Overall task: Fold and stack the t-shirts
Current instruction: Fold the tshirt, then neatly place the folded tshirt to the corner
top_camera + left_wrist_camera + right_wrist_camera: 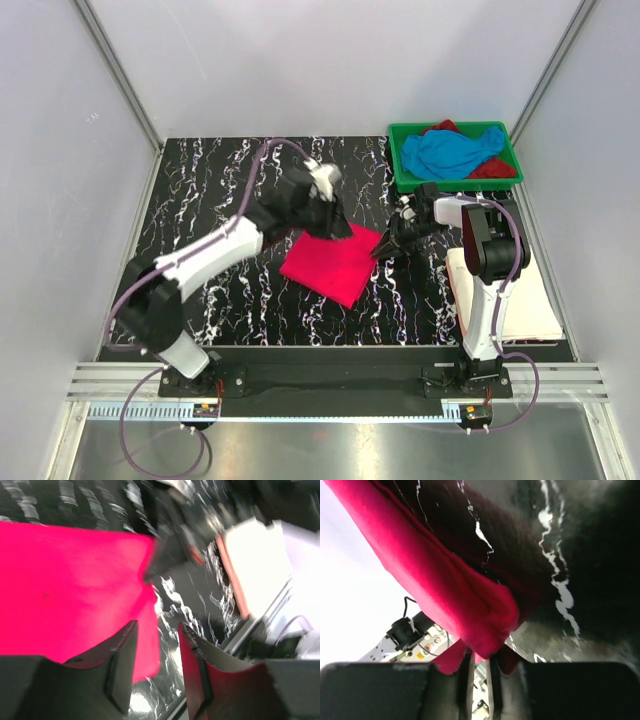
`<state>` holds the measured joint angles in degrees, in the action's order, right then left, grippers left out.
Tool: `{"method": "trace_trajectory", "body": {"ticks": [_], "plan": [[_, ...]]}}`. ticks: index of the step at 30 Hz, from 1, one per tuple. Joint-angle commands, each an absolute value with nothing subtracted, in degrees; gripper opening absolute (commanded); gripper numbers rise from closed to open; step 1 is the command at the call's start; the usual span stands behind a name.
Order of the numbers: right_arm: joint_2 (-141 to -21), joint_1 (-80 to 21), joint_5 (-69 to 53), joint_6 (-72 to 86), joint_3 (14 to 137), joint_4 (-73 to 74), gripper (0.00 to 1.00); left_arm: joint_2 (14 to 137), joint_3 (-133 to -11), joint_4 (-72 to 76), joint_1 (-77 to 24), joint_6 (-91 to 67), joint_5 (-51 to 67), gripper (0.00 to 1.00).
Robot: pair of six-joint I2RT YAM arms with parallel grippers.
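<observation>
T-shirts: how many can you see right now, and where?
4. A pink shirt folded in the middle of the table; blue shirt and dark red shirt bunched in the green tray; white shirt folded at the right edge. Others may lie hidden under the blue.

The table [200, 190] was black with white streaks. A folded pink shirt [335, 265] lay flat near its middle. A green tray [398, 160] sat behind the pink shirt, off to the right. A white shirt [530, 300] lay right of the pink shirt.
</observation>
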<state>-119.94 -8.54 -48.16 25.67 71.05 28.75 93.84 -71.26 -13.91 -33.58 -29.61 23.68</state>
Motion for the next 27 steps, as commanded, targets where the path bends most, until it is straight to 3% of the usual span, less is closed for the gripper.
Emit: {"method": "trace_trajectory", "body": {"ticks": [1, 6, 9, 11, 19, 27], "plan": [[-119.2, -7.7, -44.1, 20.0, 75.9, 32.2, 0.21, 87.3, -68.7, -23.4, -45.9, -19.0, 3.0, 0.45], [-110.7, -7.8, -33.2, 17.0, 79.7, 43.7, 0.39, 84.6, -61.3, -26.2, -61.1, -14.8, -12.9, 0.53], [-103.1, -7.9, -30.2, 19.0, 76.8, 46.1, 0.62, 84.2, -57.9, -25.4, -64.9, -13.1, -16.1, 0.56], [-97.6, -7.9, -28.6, 20.2, 74.8, 46.8, 0.99, 84.6, -57.2, -24.1, -67.7, -9.9, -17.5, 0.57], [-80.3, -7.7, -18.6, 22.2, 67.2, 47.8, 1.0, 93.5, -54.5, -16.8, -76.0, 6.0, -27.8, 0.51], [-73.5, -7.8, -15.6, 22.8, 64.3, 51.4, 1.0, 100.4, -52.0, -7.9, -82.4, 10.5, -33.7, 0.5]]}}
